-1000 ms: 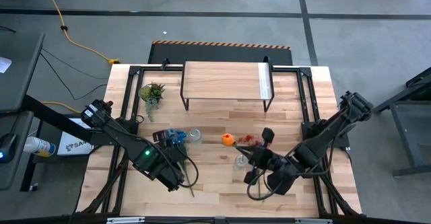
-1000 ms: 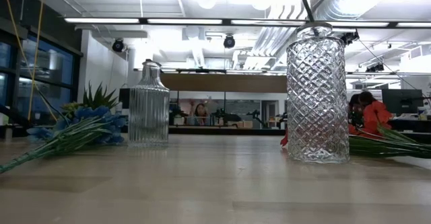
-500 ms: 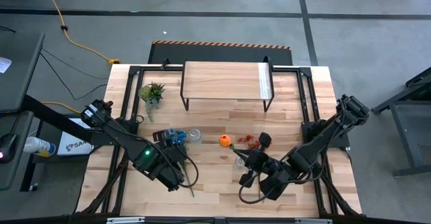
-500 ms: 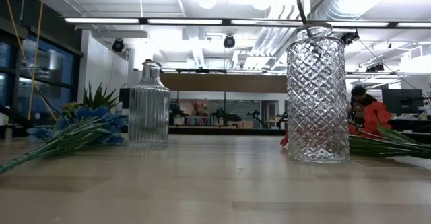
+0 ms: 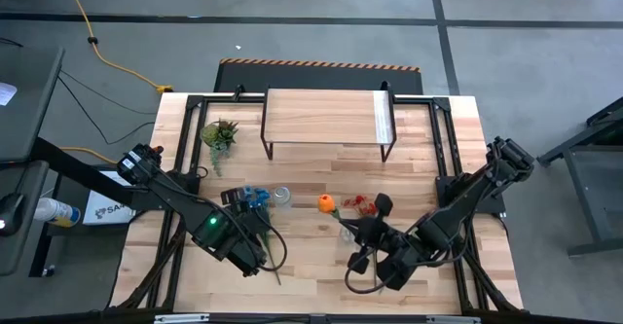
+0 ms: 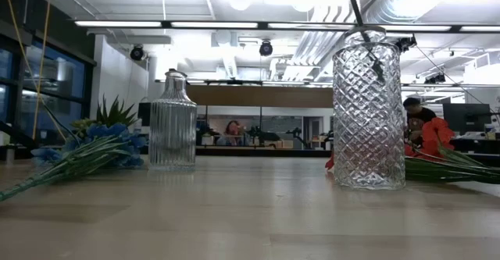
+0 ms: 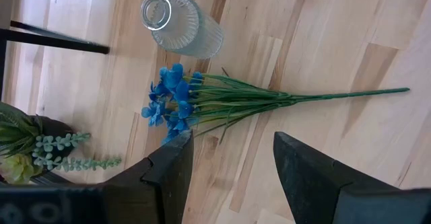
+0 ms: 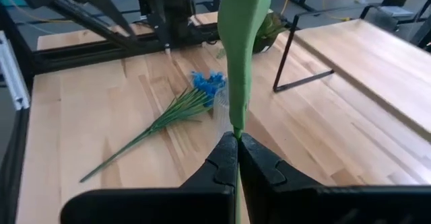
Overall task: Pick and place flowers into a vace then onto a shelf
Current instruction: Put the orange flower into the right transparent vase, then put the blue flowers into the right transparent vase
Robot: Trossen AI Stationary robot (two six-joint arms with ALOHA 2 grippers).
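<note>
My right gripper (image 5: 352, 227) is shut on the green stem of the orange tulip (image 5: 326, 204), above the diamond-cut glass vase (image 6: 369, 108). The stem's lower end (image 6: 377, 66) reaches down inside that vase. My left gripper (image 7: 232, 163) hovers open above the blue flower cluster (image 7: 176, 103), which lies flat on the table beside a ribbed glass bottle vase (image 7: 178, 23). The red cluster (image 5: 358, 203) lies on the table by the right gripper. The shelf (image 5: 326, 118) stands at the far edge on its black legs. My right gripper pinches the tulip's green stem and leaf (image 8: 236, 120) between its two shut fingers. The fingers come slanting downward from the table's near right side and lie across the stem. The stem rises steeply past the fingers; its lower end (image 6: 377, 66) hangs inside the vase.
A small green potted plant (image 5: 219, 132) stands at the far left, beside the shelf. More green stems (image 6: 457, 166) lie on the table behind the diamond-cut vase. Bare wood lies along the near edge (image 5: 311, 285). A person sits far off in the room (image 6: 232, 131).
My right gripper has sunk a little and rolled. The tulip's stem, whose lower end stood at the vase's rim, has slid down inside the diamond-cut vase, and the orange head has shifted slightly toward the table's left.
</note>
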